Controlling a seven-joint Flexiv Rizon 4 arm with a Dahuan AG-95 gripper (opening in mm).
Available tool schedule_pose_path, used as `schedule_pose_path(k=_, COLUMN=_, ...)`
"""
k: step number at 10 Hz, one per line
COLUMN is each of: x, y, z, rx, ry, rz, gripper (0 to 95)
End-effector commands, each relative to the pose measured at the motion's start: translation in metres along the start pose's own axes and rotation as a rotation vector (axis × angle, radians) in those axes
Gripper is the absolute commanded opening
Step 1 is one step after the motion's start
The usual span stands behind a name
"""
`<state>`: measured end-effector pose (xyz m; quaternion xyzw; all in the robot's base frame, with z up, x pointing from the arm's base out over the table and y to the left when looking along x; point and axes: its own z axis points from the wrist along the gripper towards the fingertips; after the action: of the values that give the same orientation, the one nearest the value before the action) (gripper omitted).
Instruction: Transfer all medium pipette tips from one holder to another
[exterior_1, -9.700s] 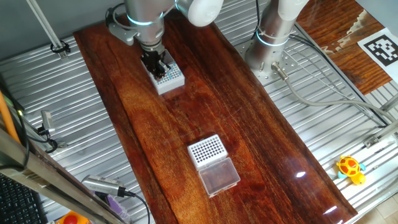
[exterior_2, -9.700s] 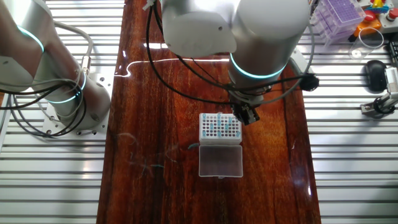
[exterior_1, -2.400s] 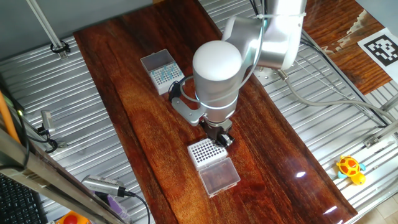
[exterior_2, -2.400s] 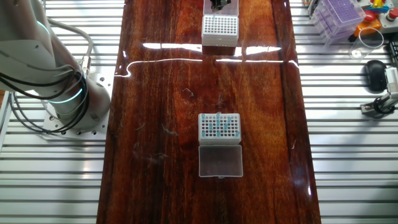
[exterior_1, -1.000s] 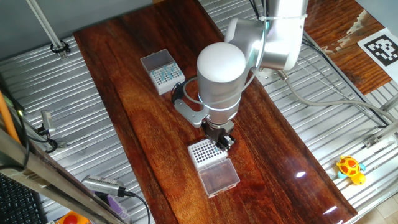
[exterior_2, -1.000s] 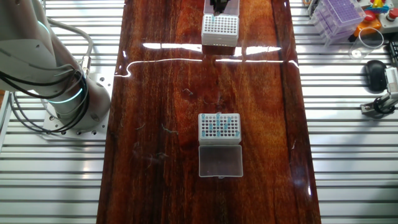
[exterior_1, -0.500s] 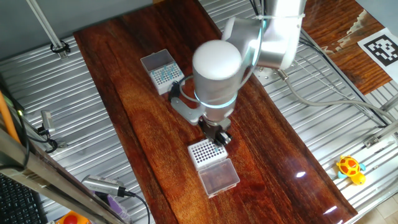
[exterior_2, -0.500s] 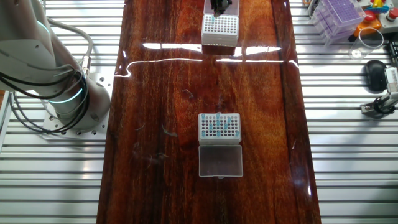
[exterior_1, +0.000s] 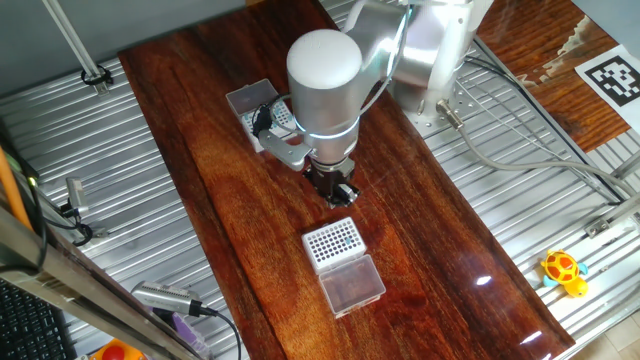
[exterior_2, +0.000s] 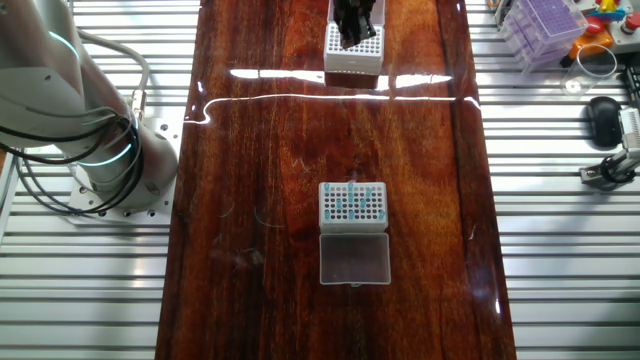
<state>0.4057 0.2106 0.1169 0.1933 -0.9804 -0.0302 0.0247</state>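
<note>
black two-finger gripper (exterior_1: 337, 192) above wood table (exterior_1: 215, 180), beside white grid rack (exterior_1: 333, 243); jaw state: can't tell. teal-blue plastic tips (exterior_2: 352, 205) sit in other white rack (exterior_2: 353, 206), w/ hinged lid open for access.

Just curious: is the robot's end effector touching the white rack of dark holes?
Apart: one fixed view shows wood between the end effector and the white rack.

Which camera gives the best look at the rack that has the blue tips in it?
The other fixed view: the rack with blue tips sits unobstructed mid-table. In one fixed view the arm hides part of it.
</note>
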Motion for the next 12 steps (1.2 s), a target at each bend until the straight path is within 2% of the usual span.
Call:
schedule_pose_path(k=1, x=-0.0022, y=0.0004, z=0.0013, rx=0.011, ry=0.010, rz=0.061, gripper=0.0)
schedule_pose_path(k=8, x=-0.0022, y=0.0004, z=0.0013, rx=0.023, ry=0.004, rz=0.173, gripper=0.0)
schedule_pose_path(k=11, x=-0.0022, y=0.0004, z=0.0013, rx=0.025, ry=-0.001, rz=0.161, gripper=0.0)
schedule_pose_path(k=12, x=0.0004, y=-0.0055, z=-0.0003, rx=0.026, ry=-0.002, rz=0.142, gripper=0.0)
